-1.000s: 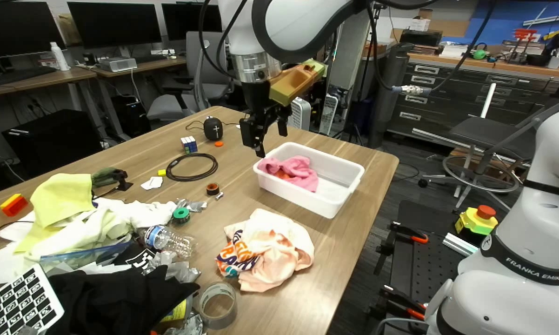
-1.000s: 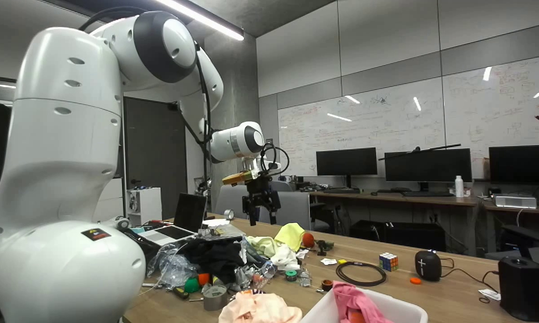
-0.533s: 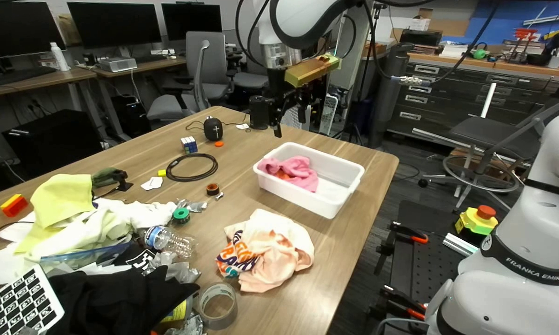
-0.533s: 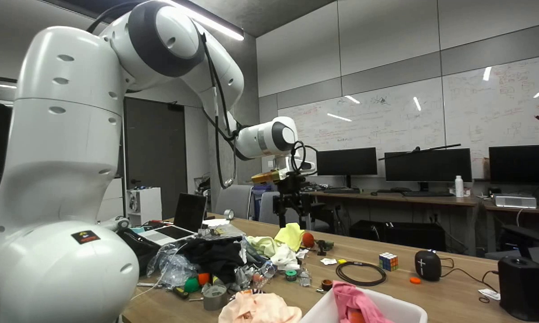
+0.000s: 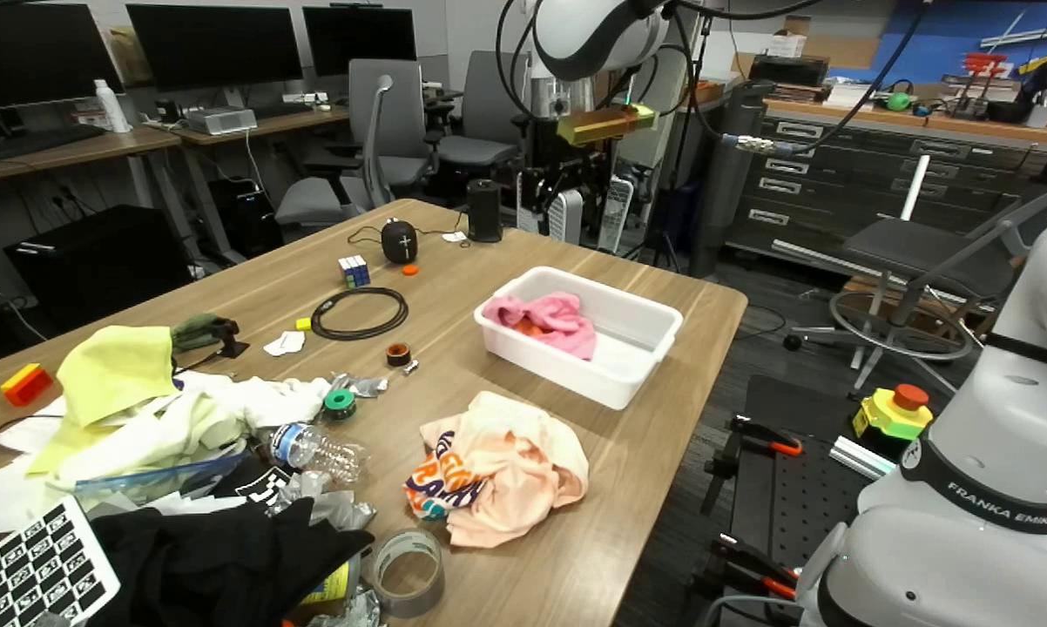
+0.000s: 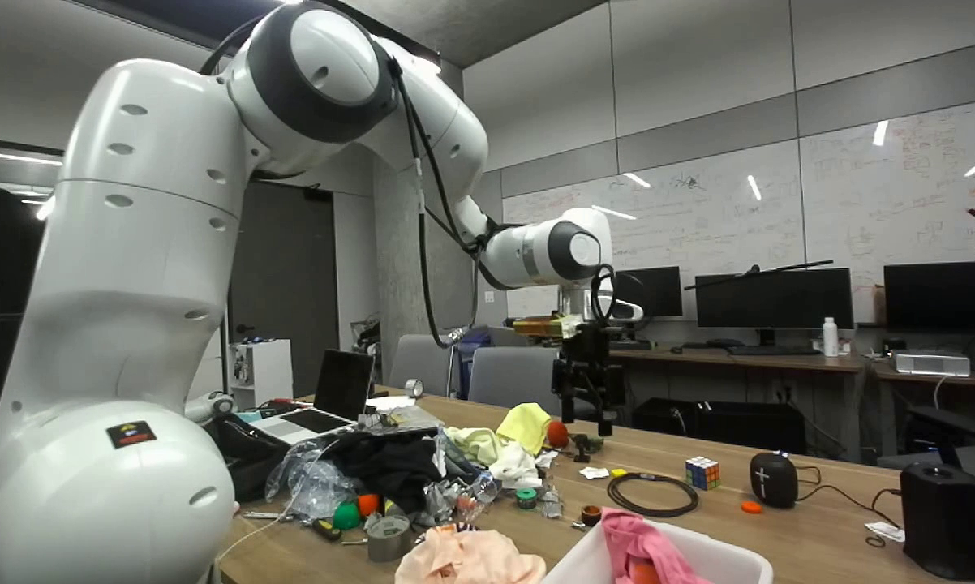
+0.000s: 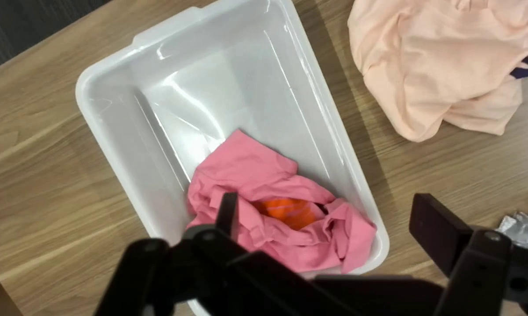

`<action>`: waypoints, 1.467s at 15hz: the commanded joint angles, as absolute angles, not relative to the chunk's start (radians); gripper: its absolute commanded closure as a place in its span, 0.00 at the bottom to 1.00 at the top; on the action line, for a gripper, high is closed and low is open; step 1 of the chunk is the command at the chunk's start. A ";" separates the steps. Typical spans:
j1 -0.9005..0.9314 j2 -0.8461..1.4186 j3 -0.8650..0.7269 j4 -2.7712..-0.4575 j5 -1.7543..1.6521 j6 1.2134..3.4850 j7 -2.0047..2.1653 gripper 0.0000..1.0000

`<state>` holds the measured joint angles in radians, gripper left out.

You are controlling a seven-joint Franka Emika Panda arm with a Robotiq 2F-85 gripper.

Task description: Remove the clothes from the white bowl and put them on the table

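Note:
The white bowl is a rectangular plastic tub [image 5: 567, 376] on the wooden table [image 5: 454, 335]; it also shows in an exterior view [image 6: 731, 553] and the wrist view [image 7: 334, 127]. A crumpled pink cloth [image 5: 567, 320] with an orange patch lies in one end of it, also in the wrist view [image 7: 246, 164]. A peach cloth [image 5: 523, 475] with printed letters lies on the table beside the tub. My gripper [image 7: 327, 215] is open and empty, above the tub's pink-cloth end. One finger overlaps the cloth, the other the table outside the rim. It also shows in an exterior view [image 6: 586, 420].
A pile of clothes [image 5: 166, 409], a plastic bottle [image 5: 319, 451], a tape roll [image 5: 408, 570] and a black garment [image 5: 227, 557] cover one side of the table. A coiled cable [image 5: 360, 313], Rubik's cube [image 5: 354, 271] and black speaker [image 5: 399, 241] stand beyond the tub.
The arm has carried the open gripper away from the clothes pile and over toward the tub, moving right in both exterior views. The cloths and tub have not moved.

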<state>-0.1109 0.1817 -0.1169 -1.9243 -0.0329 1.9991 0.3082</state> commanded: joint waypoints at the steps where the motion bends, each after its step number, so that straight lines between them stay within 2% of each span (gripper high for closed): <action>1: -0.141 0.275 -0.144 -1.841 0.018 2.034 0.299 0.00; 11: -0.191 0.499 -0.161 -1.702 0.110 2.166 0.297 0.00; 22: -0.197 0.745 -0.165 -1.522 0.118 2.148 0.321 0.00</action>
